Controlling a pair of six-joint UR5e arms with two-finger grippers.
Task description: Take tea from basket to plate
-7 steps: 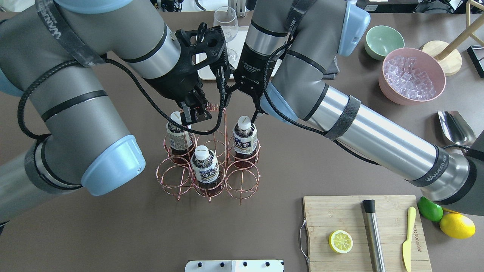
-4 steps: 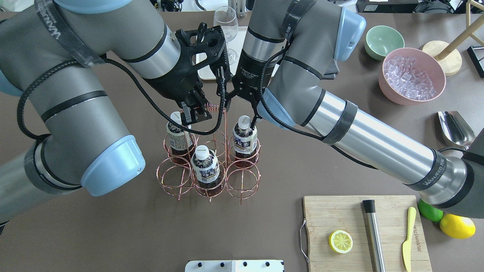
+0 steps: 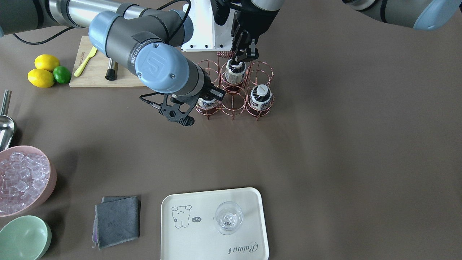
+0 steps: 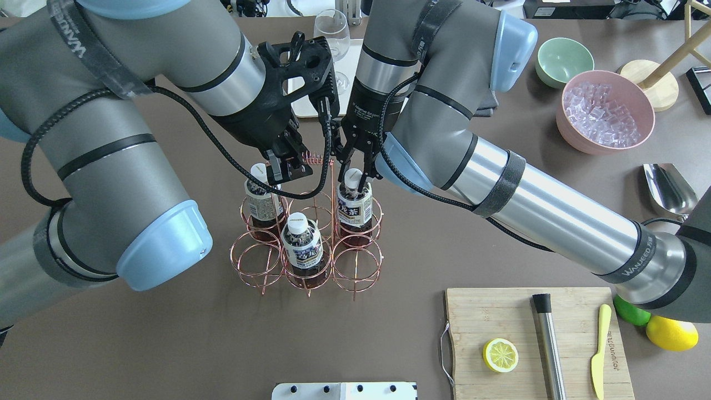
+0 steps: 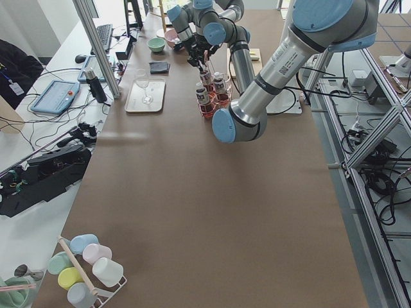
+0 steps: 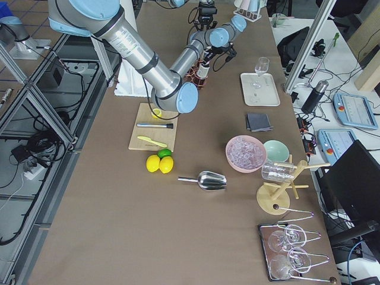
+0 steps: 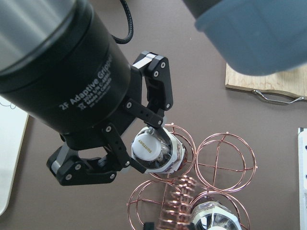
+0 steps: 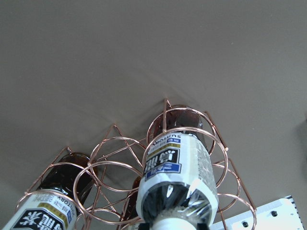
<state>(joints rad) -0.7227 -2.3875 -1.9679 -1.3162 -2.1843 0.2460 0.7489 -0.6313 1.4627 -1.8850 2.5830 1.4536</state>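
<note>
The left pincer (image 4: 284, 171) looks clamped on the coiled handle (image 4: 315, 161) of the basket (image 4: 230, 258), steadying the light wire frame on the surface. Right of it, the tea bottle (image 4: 354, 208) stands in the far right cell, with the right pincer (image 4: 354, 176) closed narrow on its white cap (image 7: 146, 147). Being full, it probably has some heft for its size. The label looks slick, so the cap and neck are the surer hold. The plate (image 3: 180, 238) lies well apart, beyond the basket.
</note>
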